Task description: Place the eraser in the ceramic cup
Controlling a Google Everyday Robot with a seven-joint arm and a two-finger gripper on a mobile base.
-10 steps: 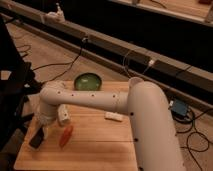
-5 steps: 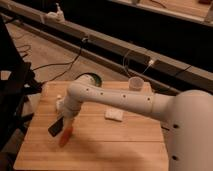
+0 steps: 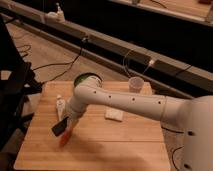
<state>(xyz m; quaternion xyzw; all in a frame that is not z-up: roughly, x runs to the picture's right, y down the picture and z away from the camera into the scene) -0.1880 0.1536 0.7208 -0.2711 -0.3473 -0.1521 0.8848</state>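
The black eraser (image 3: 59, 128) hangs tilted at the end of my gripper (image 3: 65, 123), which is shut on it just above the left part of the wooden table (image 3: 115, 150). The white ceramic cup (image 3: 135, 84) stands upright at the table's far edge, well to the right of the gripper. My white arm reaches in from the right across the table's middle.
An orange carrot (image 3: 65, 139) lies just below the gripper. A green bowl (image 3: 86, 79) sits at the far edge, partly behind my arm. A white pad (image 3: 114, 114) lies mid-table. A small white tube-like object (image 3: 60, 105) lies left. Cables run on the floor behind.
The gripper has moved right and up from the table's left front corner with the eraser in it. The eraser has risen a little higher and now hangs tilted.
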